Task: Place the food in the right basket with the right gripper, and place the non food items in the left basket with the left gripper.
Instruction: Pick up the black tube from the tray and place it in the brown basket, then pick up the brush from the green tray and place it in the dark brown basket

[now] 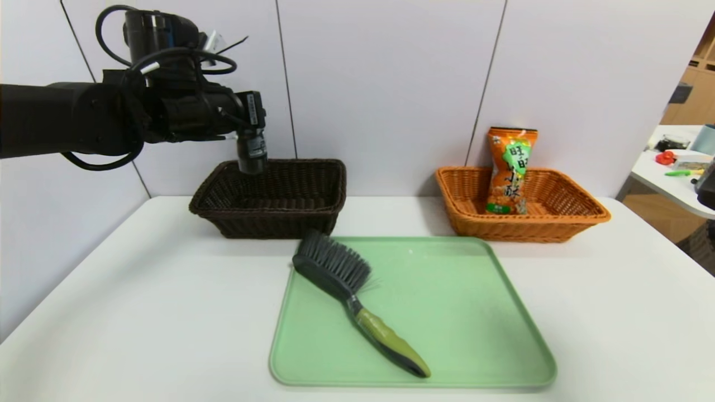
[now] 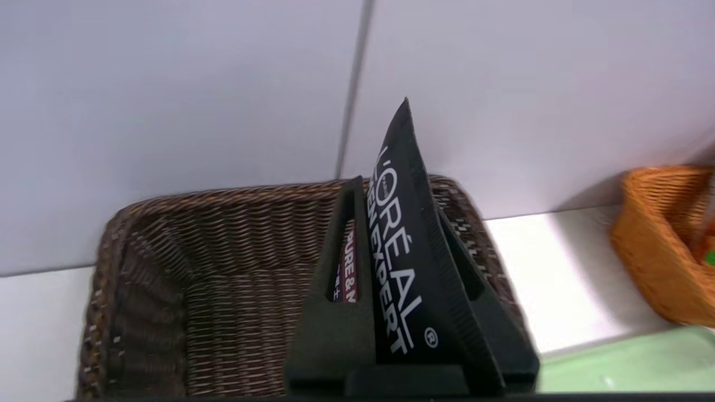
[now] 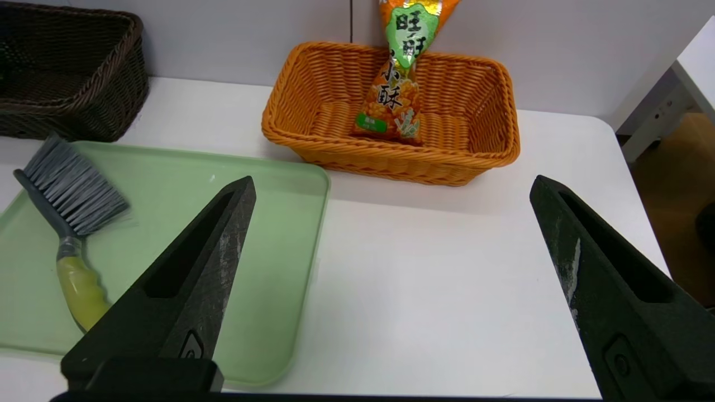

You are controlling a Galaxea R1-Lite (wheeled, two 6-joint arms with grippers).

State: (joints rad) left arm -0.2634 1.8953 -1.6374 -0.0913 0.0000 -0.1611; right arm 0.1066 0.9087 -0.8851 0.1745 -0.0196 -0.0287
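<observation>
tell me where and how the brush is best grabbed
Probably by the olive-green handle, from above, fingers either side of its narrow width: it lies flat and slantwise on the green tray, bristle end toward the dark basket. The handle looks slim and firm, while the bristles would likely give.

Wicker, bristle and smooth plastic

We note rough, woven wicker on the dark brown basket (image 1: 268, 213), its surface faintly glossy. The orange-tan basket (image 1: 530, 230) shows the same coarse weave, with a light sheen. Snack bag (image 1: 509, 170): shiny, crinkled film. Brush (image 1: 363, 304): stiff-looking bristles, smooth plastic-looking handle. We see a smooth, satin green tray (image 1: 458, 312), plastic by its look. Black tube (image 2: 405, 257): smooth, softly lustrous. Right gripper (image 3: 380, 178): matt black fingers, their inner faces scuffed. Tabletop (image 1: 139, 301): smooth, pale.
</observation>
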